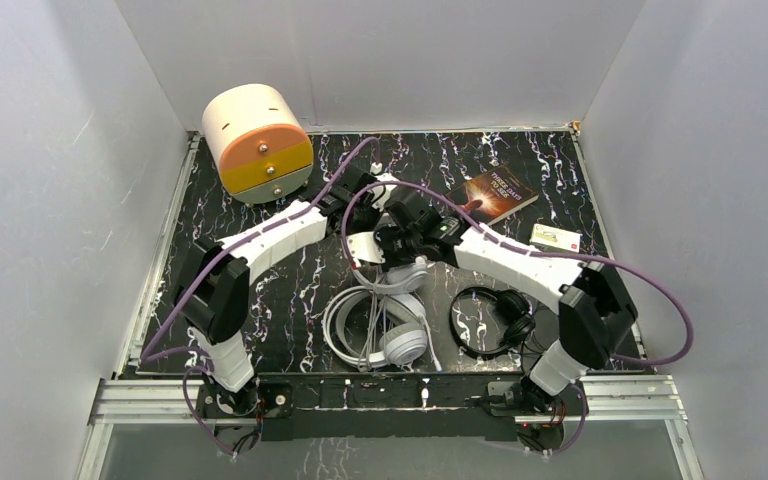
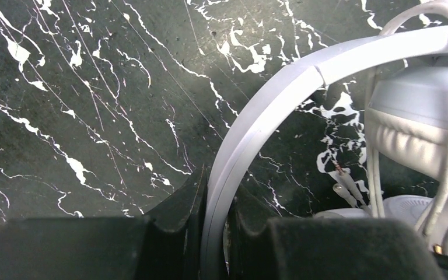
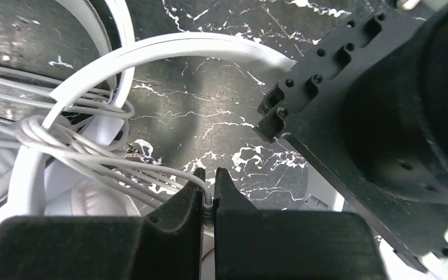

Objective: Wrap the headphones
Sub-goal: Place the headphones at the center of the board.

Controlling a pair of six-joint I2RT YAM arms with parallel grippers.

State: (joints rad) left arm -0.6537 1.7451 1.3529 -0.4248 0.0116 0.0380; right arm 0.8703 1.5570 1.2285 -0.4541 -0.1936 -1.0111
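The left gripper (image 2: 216, 233) is pinched nearly closed on a white headphone headband (image 2: 280, 99), while the right gripper (image 3: 208, 192) nips a thin white cord (image 3: 122, 164).

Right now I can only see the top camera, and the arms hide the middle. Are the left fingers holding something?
Observer: Yes. In the left wrist view, the left fingers are shut on a white headband.
Operator: And the other arm?
Observer: The right wrist view shows the right fingers pinching a thin white cord.
Operator: Is any cord wrapped already?
Observer: Yes. In that same view, a bunch of cord loops sits tight around the headband.
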